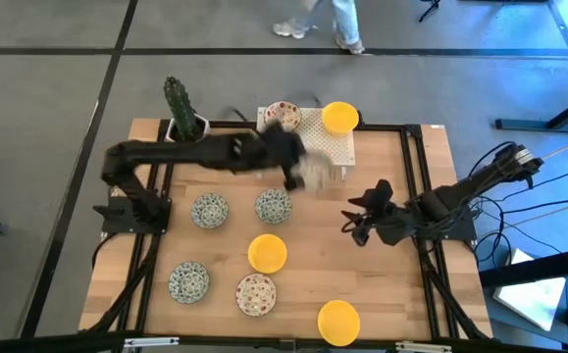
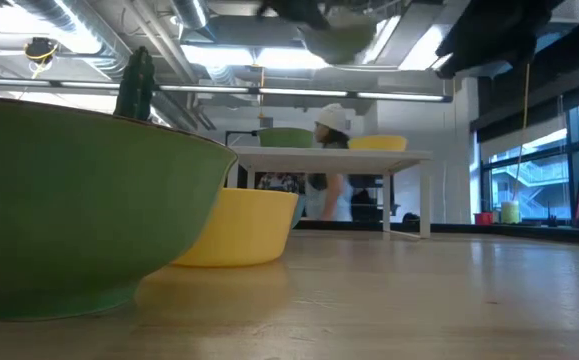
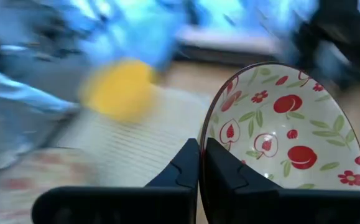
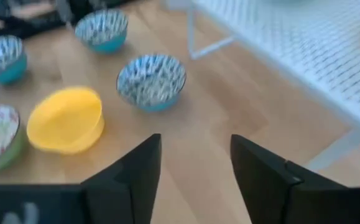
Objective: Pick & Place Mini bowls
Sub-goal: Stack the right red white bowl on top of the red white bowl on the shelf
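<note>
My left gripper is shut on a white bowl with a red fruit pattern. In the high view it hangs blurred over the near edge of the white rack. A second red-patterned bowl and a yellow bowl stand on the rack. On the table rest three blue-green bowls, two yellow bowls and one red-patterned bowl. My right gripper is open, empty, and sits to the right of them. My left gripper pinches the red-patterned bowl by its rim, one finger outside the wall and one finger inside. The bowl is lifted clear and tipped, with its patterned inside facing the wrist camera.
A cactus in a white pot stands at the table's far left corner, beside the left arm. The wood between the bowls and the right gripper is bare. A person walks on the floor beyond the far edge.
</note>
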Robot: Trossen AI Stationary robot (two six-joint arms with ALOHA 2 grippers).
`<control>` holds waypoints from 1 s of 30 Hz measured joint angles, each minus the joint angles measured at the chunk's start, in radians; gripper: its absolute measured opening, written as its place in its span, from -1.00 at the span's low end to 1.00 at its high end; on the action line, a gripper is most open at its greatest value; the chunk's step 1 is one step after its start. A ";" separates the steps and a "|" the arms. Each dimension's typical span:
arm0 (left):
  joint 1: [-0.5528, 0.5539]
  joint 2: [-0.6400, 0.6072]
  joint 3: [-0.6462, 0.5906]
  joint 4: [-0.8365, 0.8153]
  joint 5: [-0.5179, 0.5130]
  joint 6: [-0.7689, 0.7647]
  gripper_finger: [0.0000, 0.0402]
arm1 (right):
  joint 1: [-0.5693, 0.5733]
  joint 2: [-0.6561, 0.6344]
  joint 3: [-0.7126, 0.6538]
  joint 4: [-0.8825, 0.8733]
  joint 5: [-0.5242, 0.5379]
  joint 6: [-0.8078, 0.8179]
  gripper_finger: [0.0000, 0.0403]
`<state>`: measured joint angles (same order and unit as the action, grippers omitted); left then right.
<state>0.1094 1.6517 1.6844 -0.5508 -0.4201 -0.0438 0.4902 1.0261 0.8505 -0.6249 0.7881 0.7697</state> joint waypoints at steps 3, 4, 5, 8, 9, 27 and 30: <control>0.116 -0.083 0.001 0.002 -0.069 -0.059 -0.98 | 0.008 -0.009 -0.002 0.007 0.037 0.000 0.00; 0.161 -0.098 -0.007 0.006 -0.070 -0.090 -0.98 | 0.008 -0.008 -0.004 0.009 0.039 0.001 0.01; 0.204 -0.106 -0.018 0.000 -0.067 -0.123 -0.98 | 0.008 -0.004 -0.005 0.007 0.040 0.003 0.01; 0.317 -0.095 -0.062 -0.028 0.010 -0.219 -0.98 | 0.010 0.021 -0.005 0.007 0.053 0.005 0.01; 0.349 -0.085 -0.077 -0.030 0.049 -0.247 -0.98 | 0.011 0.031 -0.005 0.007 0.055 0.007 0.01; 0.529 0.067 -0.126 0.017 0.284 -0.365 -0.95 | 0.011 0.076 -0.006 -0.016 0.045 0.007 0.01; 0.531 0.069 -0.126 0.011 0.281 -0.365 -0.94 | 0.011 0.076 -0.007 -0.016 0.022 0.010 0.01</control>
<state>0.6402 1.7202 1.5589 -0.5400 -0.1388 -0.4091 0.5011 1.1023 0.8436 -0.6408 0.8105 0.7797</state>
